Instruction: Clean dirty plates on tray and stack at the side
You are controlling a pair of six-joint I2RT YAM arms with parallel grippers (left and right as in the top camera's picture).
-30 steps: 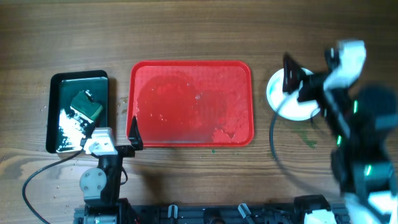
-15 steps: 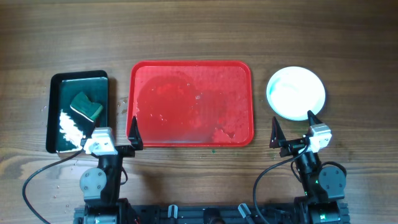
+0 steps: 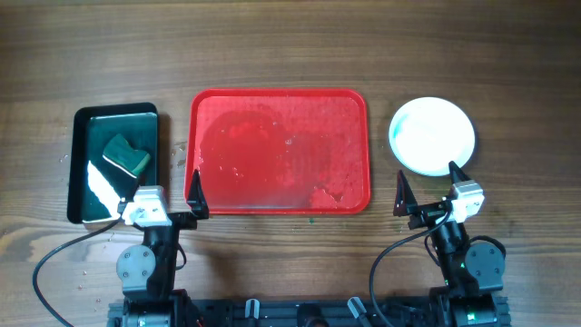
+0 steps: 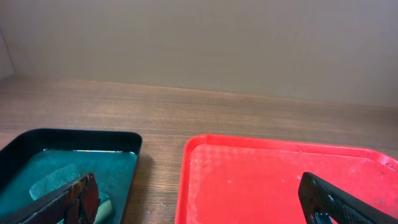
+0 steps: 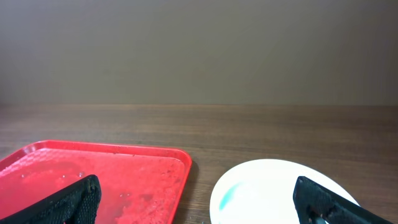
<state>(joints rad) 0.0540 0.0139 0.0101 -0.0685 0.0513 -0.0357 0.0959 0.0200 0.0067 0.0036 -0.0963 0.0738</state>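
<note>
Two grippers sit at the counter's near edge, both with fingers spread wide and holding nothing. The left gripper [image 4: 198, 202] is toward the near left corner, with one finger over the black tray [image 3: 116, 112] and the other over the tray [image 3: 280, 94]. The right gripper [image 3: 428, 189] is toward the near right corner, just short of the plates [image 3: 432, 136]. The plates lie beside the tray, toward the right edge. From above they read as one white disc, so their number cannot be told.

Likely risks: the top plate shows a faint blue-green mark in the right wrist view, so it may not be fully clean. A careless forward move by the right gripper could shove the plates. The left gripper could catch the black tray's rim and slop its liquid.

The tray holds no plates, only a wet film and specks. The black tray holds teal liquid, a green sponge [image 3: 125, 154] and a white patch that may be glare or foam.
</note>
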